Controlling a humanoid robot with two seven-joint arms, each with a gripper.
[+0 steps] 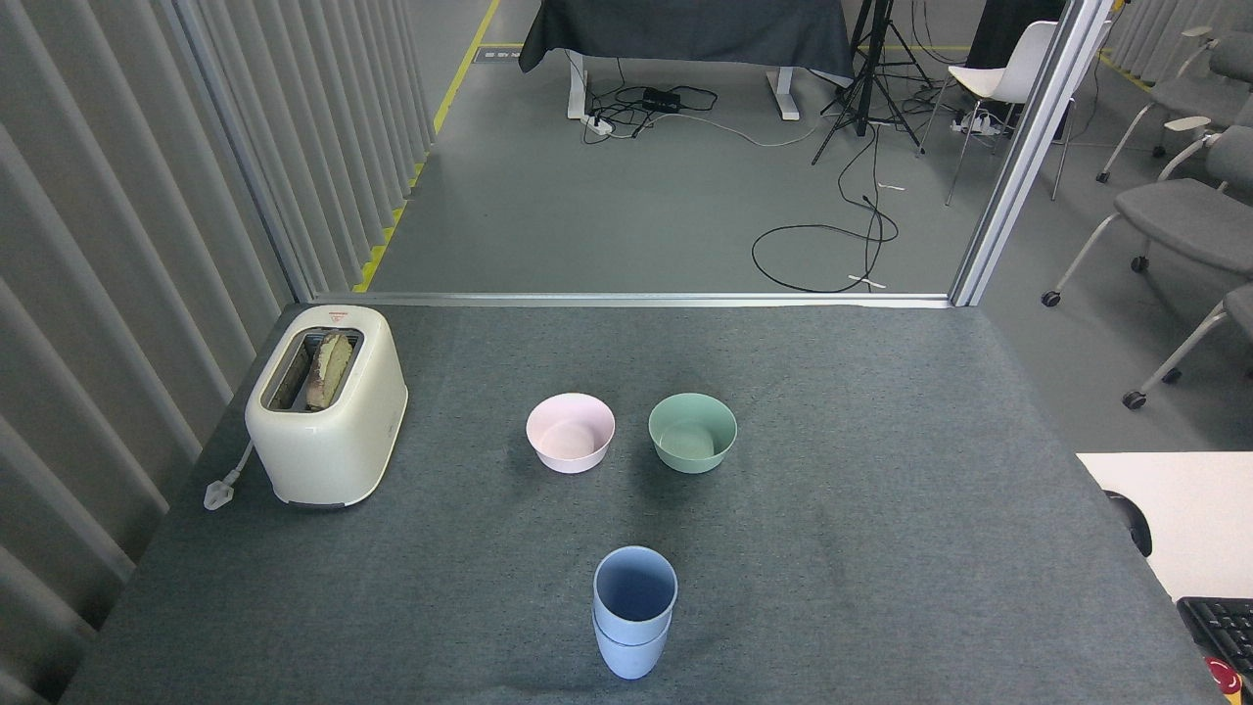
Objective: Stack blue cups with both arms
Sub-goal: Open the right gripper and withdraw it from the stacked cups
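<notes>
Two blue cups [633,612] stand upright near the table's front edge, one nested inside the other, the upper rim sitting a little above the lower one. Nothing touches them. Neither of my grippers shows in the head view; both arms are out of the frame.
A pink bowl [571,432] and a mint-green bowl [692,432] sit side by side behind the cups. A cream toaster [326,403] with bread in its slot stands at the left, its plug [220,488] lying beside it. A white desk [1175,509] with a keyboard [1219,627] adjoins the right edge.
</notes>
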